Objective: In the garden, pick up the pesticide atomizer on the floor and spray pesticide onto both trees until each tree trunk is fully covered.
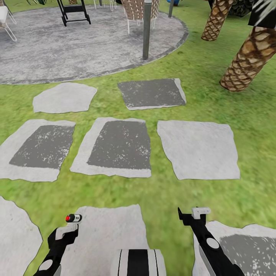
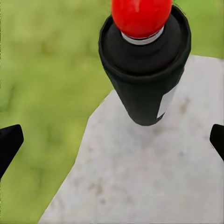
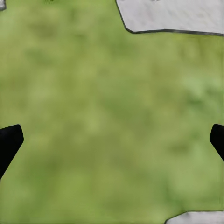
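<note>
Your left gripper (image 1: 68, 229) sits low in the head view, and the pesticide atomizer (image 1: 73, 218), a black can with a red top, shows right above it. From the left wrist camera the atomizer (image 2: 145, 60) lies ahead of the two dark fingertips (image 2: 9, 142), which stand far apart at the frame edges, so the jaws are wide and hold nothing. Whether the can touches the gripper body you cannot tell. Beneath it is a pale stepping stone (image 2: 140, 172) next to the grass (image 2: 42, 93).

Your right gripper (image 1: 194, 214) is over the grass (image 1: 168, 191) between two pale slabs; in its wrist view the fingertips (image 3: 9, 142) are also spread wide, empty, green lawn (image 3: 107, 116) below.

Ahead in the head view: grey-centred stepping stones (image 1: 119, 145), a round grey paved patio (image 1: 76, 42) with a post (image 1: 147, 28) and chair legs, and two scaly palm trunks (image 1: 249, 57) at the upper right.
</note>
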You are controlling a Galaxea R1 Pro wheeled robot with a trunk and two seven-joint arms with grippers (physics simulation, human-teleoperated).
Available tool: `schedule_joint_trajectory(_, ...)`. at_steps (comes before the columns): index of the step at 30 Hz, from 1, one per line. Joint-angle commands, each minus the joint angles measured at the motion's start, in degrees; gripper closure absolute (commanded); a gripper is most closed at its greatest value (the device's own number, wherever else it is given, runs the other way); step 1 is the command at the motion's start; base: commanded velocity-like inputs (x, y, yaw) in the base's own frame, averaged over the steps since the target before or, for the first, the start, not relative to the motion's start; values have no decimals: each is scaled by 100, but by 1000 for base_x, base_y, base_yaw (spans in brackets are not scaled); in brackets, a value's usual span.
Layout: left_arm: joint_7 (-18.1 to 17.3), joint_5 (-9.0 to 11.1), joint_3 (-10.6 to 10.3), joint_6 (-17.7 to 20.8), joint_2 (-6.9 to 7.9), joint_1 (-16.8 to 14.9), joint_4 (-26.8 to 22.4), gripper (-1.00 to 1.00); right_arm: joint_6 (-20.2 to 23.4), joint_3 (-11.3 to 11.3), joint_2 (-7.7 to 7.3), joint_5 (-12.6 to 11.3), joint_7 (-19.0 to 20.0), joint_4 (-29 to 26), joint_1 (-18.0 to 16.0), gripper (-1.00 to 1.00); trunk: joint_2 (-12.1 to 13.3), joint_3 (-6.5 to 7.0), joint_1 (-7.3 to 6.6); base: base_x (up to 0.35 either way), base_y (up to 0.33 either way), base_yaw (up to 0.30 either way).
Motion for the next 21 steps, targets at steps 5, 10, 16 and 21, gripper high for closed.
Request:
schedule_joint_trajectory(5, 0, 1, 16, -4, 0, -3, 3, -100, 2, 0, 0, 0, 0, 6, 0, -100, 0, 0, 0, 87, 0, 1)
schedule_joint_trajectory(10, 1, 1, 15, -3, -6, -4, 4, -100, 3, 0, 0, 0, 0, 8, 0, -100, 0, 0, 0, 13, 0, 0)
schedule_joint_trajectory(16, 7, 1, 3, 1, -9, -4, 4, -100, 1, 0, 0, 0, 0, 8, 0, -100, 0, 0, 0, 77, -16, 0)
schedule_joint_trajectory(21, 9, 1, 11, -9, -9, -4, 4, -100, 2, 0, 0, 0, 0, 9, 0, -100, 0, 0, 0, 26, -8, 0)
